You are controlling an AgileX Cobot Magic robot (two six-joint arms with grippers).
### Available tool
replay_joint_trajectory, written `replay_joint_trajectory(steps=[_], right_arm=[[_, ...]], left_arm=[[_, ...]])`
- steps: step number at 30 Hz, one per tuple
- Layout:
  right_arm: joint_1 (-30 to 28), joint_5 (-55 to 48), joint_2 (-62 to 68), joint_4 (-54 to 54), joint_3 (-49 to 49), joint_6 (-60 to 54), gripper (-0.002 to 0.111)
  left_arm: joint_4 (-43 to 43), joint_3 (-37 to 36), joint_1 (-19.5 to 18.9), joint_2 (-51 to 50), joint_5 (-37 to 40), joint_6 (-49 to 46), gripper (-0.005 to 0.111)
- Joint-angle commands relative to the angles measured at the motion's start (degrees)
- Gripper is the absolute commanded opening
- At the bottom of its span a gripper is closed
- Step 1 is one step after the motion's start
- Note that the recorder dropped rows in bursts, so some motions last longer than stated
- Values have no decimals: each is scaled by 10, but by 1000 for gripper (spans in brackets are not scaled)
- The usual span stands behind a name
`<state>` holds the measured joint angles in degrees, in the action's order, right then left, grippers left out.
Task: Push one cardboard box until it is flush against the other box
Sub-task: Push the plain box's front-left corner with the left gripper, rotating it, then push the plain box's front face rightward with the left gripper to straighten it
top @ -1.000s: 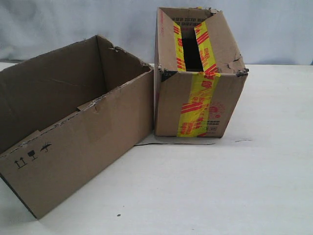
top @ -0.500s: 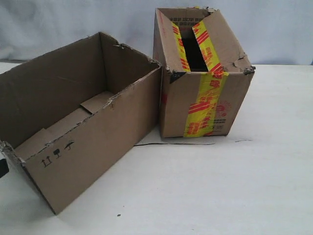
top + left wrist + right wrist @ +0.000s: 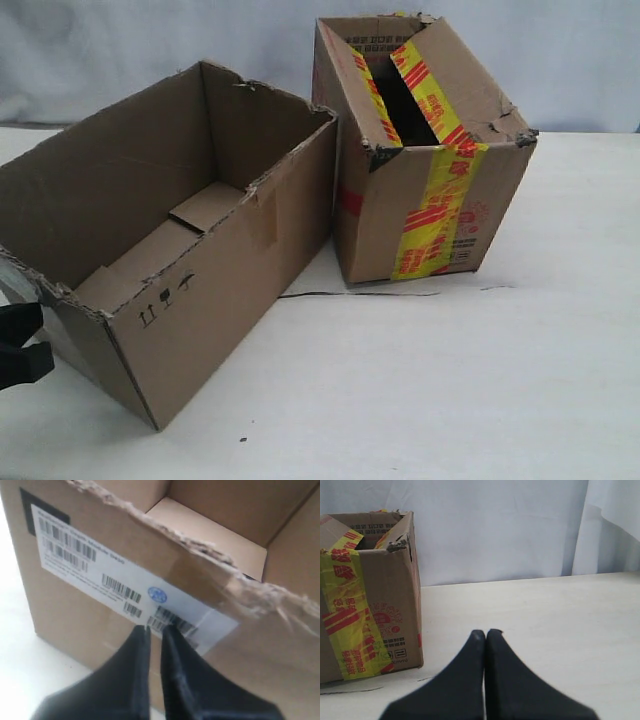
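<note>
The plain cardboard box [image 3: 230, 270] lies open-topped on the left of the exterior view, with black handling symbols [image 3: 165, 300] on its near side. Its far end meets the left side of the other box [image 3: 430, 190], which is banded in yellow-and-red tape. A wedge-shaped gap shows between their near corners. My left gripper [image 3: 30, 340] is at the plain box's near-left end. In the left wrist view it [image 3: 155, 627] is shut, tips against the white barcode label [image 3: 125, 585]. My right gripper [image 3: 486, 632] is shut and empty, hovering over the table to the right of the taped box [image 3: 370, 595].
Both boxes stand on a white table [image 3: 450, 380]. A thin dark strip [image 3: 360, 294] lies on the table in front of the taped box. A pale cloth backdrop [image 3: 520, 530] hangs behind the table.
The plain box has slid right and swung round, its far end now against the taped box. The taped box has turned and shifted right. My left gripper has come into view at the left edge.
</note>
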<state>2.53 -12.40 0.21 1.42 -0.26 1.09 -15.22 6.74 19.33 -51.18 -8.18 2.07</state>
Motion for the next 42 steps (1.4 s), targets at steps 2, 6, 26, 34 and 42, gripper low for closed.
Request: replay_joint_trajectory(steps=[2, 6, 26, 34, 42], right_arm=[[2, 2, -2, -3, 3, -4, 0], [2, 2, -2, -3, 3, -4, 0], [2, 2, -2, -3, 3, -4, 0], [2, 2, -2, -3, 3, -4, 0], [2, 2, -2, -3, 3, -4, 0]], left_arm=[[-3, 3, 25, -1, 14, 11, 0], [-4, 3, 81, -1, 1, 25, 0], [4, 4, 184, -74, -96, 75, 0], [71, 48, 220, -174, -179, 124, 0], [71, 131, 220, -262, -183, 96, 0]])
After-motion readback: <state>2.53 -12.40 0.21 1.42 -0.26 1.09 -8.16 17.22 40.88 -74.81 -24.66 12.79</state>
